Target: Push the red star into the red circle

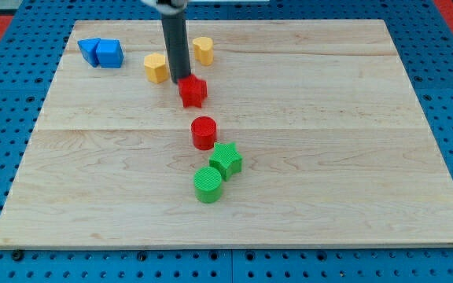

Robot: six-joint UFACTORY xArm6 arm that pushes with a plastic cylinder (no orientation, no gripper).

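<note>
The red star (193, 92) lies on the wooden board (329, 141) above the view's centre. The red circle (204, 132) stands a short way below it, slightly to the right, with a gap between them. My tip (182, 79) rests at the star's upper left edge, touching or nearly touching it. The dark rod rises from there to the view's top.
Two yellow blocks (156, 67) (203, 49) flank the rod near the top. Two blue blocks (93, 51) (110, 54) sit at the upper left. A green star (226, 159) and a green circle (208, 185) lie just below the red circle.
</note>
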